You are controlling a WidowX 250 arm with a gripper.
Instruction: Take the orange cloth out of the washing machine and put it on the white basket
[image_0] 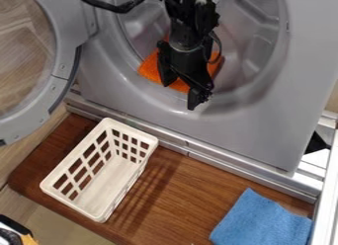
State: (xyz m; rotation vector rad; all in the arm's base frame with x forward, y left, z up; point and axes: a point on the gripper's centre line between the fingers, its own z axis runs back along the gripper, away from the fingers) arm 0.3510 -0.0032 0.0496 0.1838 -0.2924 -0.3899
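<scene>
The black gripper (pixel 181 92) hangs in front of the washing machine's round opening, its two fingers spread apart and open, pointing down. Behind it, the orange cloth (pixel 150 70) lies at the lower edge of the drum opening, showing on both sides of the arm; its middle is hidden by the gripper. The white basket (pixel 99 217) stands upright on the brown wooden board, below and left of the gripper, with a bare floor inside.
The washing machine's round door (pixel 63 51) is swung out at the left. A blue cloth (pixel 261 223) lies on the board (pixel 182 197) at the lower right. Metal rails (pixel 228 162) run between the machine and the board.
</scene>
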